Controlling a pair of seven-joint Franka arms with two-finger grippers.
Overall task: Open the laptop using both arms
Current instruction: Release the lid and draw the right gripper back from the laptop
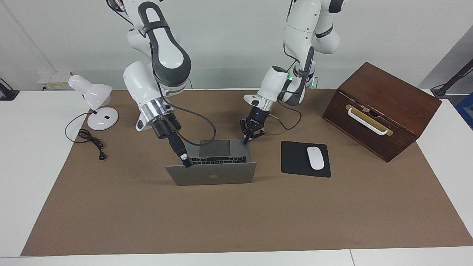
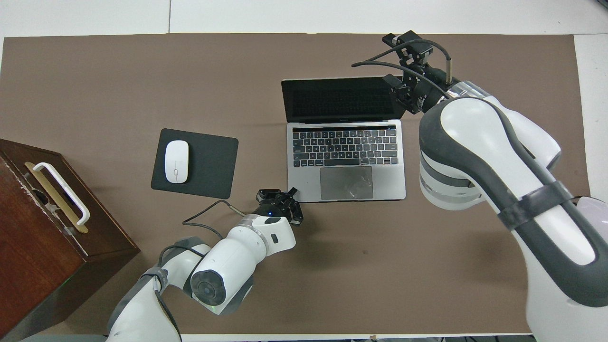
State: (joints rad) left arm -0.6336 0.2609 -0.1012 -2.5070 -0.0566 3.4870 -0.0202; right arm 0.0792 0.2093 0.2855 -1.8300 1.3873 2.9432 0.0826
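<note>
At the laptop's (image 1: 211, 176) robot-side corner, left gripper (image 1: 245, 140) presses, jaws closed, empty; right gripper (image 1: 187, 163) at the lid's top edge, jaws open.

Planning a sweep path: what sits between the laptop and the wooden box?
A black mouse pad with a white mouse on it lies between the laptop and the wooden box. The overhead view shows it best.

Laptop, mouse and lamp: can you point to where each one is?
laptop (image 2: 346, 183), overhead view, on its grey trackpad.
mouse (image 2: 176, 161), overhead view, on the middle of its white top.
lamp (image 1: 103, 119), facing view, on its round white base.
</note>
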